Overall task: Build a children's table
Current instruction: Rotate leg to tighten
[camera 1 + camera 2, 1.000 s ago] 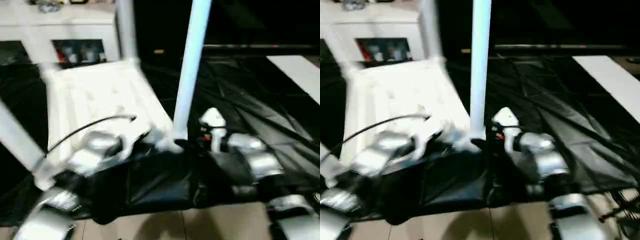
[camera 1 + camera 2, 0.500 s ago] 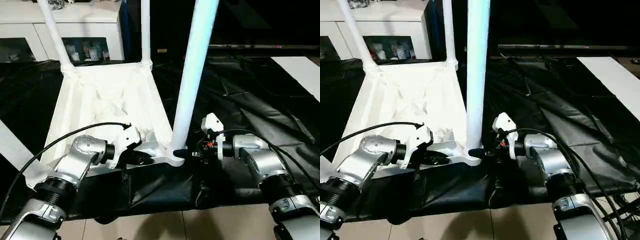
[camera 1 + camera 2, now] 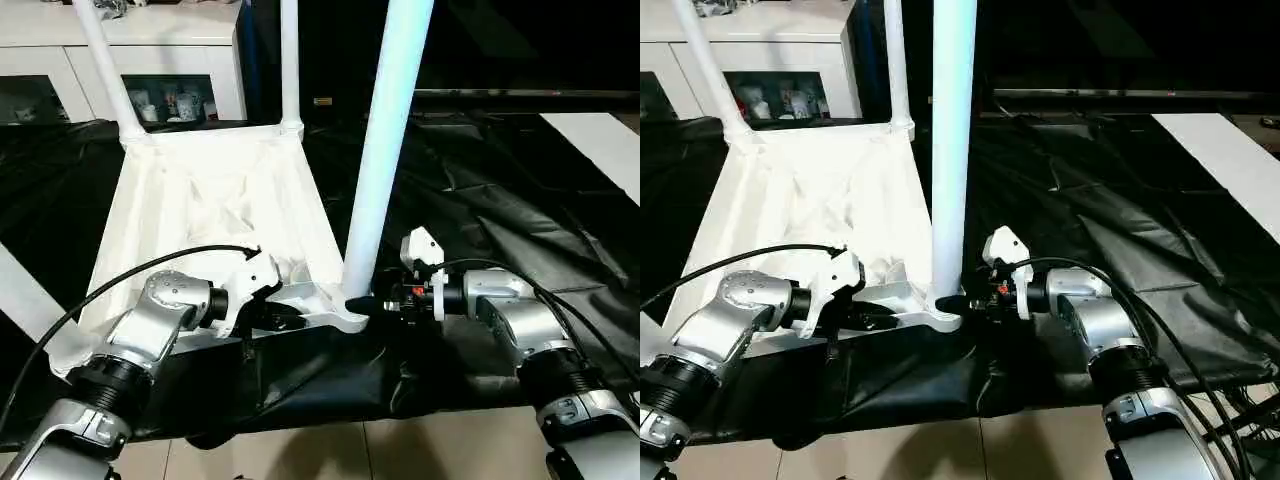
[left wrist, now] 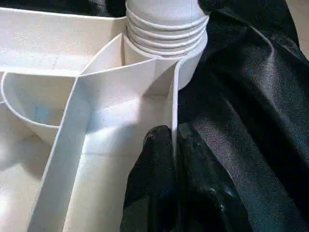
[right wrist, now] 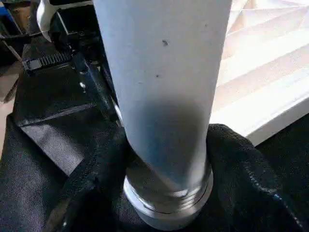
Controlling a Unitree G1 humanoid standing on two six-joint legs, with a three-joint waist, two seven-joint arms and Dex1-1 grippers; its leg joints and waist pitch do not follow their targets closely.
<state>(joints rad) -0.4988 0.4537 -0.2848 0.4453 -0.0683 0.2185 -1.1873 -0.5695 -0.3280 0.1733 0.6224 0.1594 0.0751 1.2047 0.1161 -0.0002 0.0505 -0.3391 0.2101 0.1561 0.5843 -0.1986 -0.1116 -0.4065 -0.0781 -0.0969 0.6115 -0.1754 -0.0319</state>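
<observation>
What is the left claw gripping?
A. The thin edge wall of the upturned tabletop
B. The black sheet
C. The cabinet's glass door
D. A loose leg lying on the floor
A: in the left wrist view the left claw has its black fingers closed on either side of the thin edge wall of the tabletop, near a corner socket.

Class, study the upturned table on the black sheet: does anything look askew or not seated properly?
Yes: the near right leg leans slightly instead of standing straight, and screw threads show bare above its corner socket, so it seems not fully screwed home. The two far legs stand in their sockets.
</observation>
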